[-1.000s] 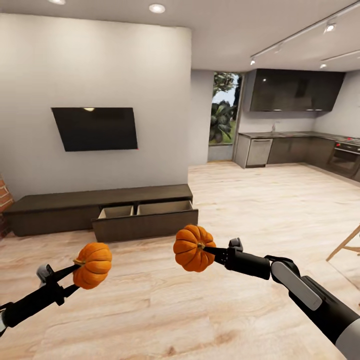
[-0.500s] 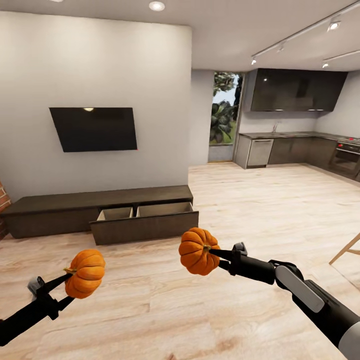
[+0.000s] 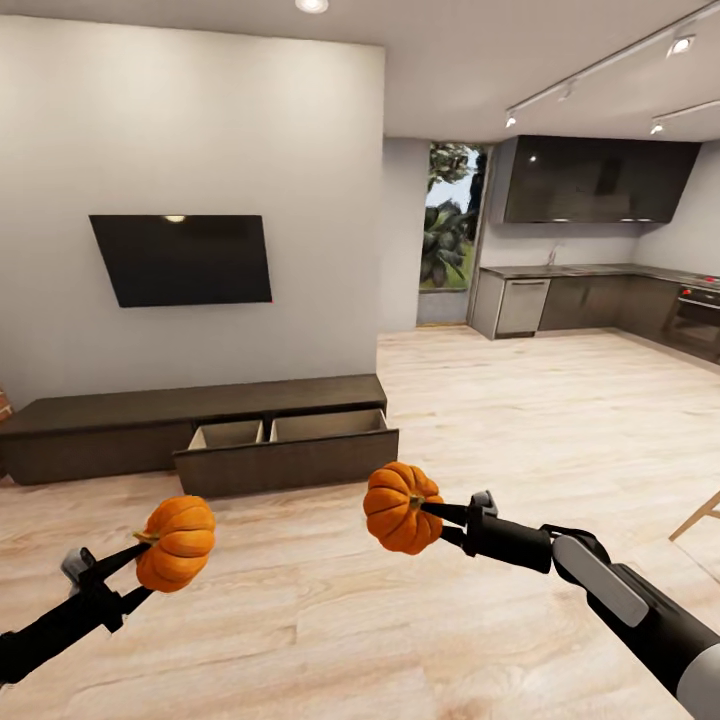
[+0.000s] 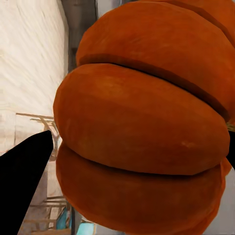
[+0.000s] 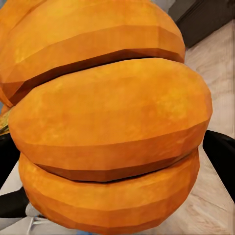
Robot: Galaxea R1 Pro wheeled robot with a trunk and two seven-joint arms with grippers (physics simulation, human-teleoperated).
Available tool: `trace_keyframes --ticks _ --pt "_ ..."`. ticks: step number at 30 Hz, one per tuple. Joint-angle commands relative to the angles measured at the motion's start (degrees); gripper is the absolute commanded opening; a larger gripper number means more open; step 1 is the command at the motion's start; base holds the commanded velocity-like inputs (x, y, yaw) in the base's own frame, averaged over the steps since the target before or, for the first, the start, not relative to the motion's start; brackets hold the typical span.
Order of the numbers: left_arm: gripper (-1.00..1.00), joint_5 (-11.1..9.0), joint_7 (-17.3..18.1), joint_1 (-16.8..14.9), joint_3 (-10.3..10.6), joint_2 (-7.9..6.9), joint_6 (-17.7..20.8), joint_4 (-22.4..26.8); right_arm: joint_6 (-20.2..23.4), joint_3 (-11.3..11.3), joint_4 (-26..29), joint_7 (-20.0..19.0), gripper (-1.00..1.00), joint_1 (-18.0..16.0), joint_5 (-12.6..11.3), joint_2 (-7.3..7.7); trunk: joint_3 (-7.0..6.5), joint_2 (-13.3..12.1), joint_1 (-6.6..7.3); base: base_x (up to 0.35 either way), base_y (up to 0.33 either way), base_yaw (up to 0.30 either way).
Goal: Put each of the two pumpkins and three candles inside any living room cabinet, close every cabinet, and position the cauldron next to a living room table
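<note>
Carrying both pumpkins at once so one trip fills the cabinet [image 3: 200, 420]; its drawer [image 3: 285, 455] stands pulled out at mid-frame left, pale inside showing, ready for a drop. Left gripper [image 3: 150, 562] is clenched on the left pumpkin [image 3: 177, 543], lower left of frame; it pinches at the stem side, so the body hangs forward of the fingers. Right gripper [image 3: 432, 522] is clenched on the right pumpkin [image 3: 402, 506], lower centre; same stem-side pinch. Both arms reach forward and low, roughly level, forearms angled inward from the frame's bottom corners; I judge that keeps the loads clear of each other. Wrist views: orange ribs of left pumpkin [image 4: 147, 122] and right pumpkin [image 5: 107, 127] close up between dark fingers. Cabinet is well apart from both pumpkins; more driving needed, I reckon.
</note>
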State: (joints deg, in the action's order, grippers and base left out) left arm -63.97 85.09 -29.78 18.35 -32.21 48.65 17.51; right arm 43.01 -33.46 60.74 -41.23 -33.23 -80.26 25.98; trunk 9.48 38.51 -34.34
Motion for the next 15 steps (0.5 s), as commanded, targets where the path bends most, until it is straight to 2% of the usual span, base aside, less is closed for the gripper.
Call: trace_keyframes --ticks 1,5,6,7,8,10,11,12,15 --pt "-1.00 -0.37 -11.08 -0.08 0.28 -0.05 0.47 1.21 0.25 -0.13 0.00 3.60 -1.00 -0.08 -0.49 0.05 0.10 0.09 -0.03 0.045 0.000 0.000" --pt "-1.00 -0.55 -15.99 -0.20 -0.18 -0.05 0.50 4.11 0.04 -0.13 0.06 11.26 -1.00 -0.08 -0.45 -0.07 0.10 0.09 -0.03 0.017 0.000 0.000" --pt "-1.00 -0.59 -18.60 -0.28 -0.31 -0.05 0.49 5.41 0.01 -0.11 0.13 15.20 -1.00 -0.08 -0.40 -0.49 0.10 0.09 -0.03 0.004 0.000 0.000" --pt "-1.00 -0.61 -19.63 -0.30 -0.35 -0.05 0.50 5.87 0.00 -0.07 0.17 16.69 -1.00 -0.08 -0.39 -0.77 0.10 0.09 -0.03 0.003 0.000 0.000" --pt "-1.00 -0.71 -23.02 -0.33 -0.61 -0.03 0.50 7.25 0.02 0.03 0.27 21.29 -1.00 -0.08 -0.36 -1.98 0.10 0.09 -0.03 0.002 0.000 0.000" --pt "-1.00 -0.87 -27.98 -0.37 -2.23 0.08 0.50 9.33 0.00 0.08 0.28 26.92 -1.00 -0.08 -0.33 -4.47 0.10 0.09 -0.03 0.001 0.000 0.000" --pt "-1.00 -0.91 -30.71 -0.37 -3.60 0.39 0.44 10.51 -0.01 0.11 0.28 29.55 -1.00 -0.08 -0.30 -6.03 0.10 0.09 -0.03 0.000 0.000 0.000" --pt "-1.00 -0.92 -35.17 -0.37 -6.04 1.17 0.15 12.20 -0.02 0.13 0.27 33.40 -1.00 -0.08 -0.25 -8.30 0.10 0.09 -0.03 0.000 0.000 0.000" --pt "-1.00 -0.90 -45.24 -0.36 -9.95 3.01 -0.32 15.22 -0.03 0.15 0.26 40.46 -1.00 -0.28 0.40 -11.31 0.10 0.09 -0.03 0.000 0.000 0.000"
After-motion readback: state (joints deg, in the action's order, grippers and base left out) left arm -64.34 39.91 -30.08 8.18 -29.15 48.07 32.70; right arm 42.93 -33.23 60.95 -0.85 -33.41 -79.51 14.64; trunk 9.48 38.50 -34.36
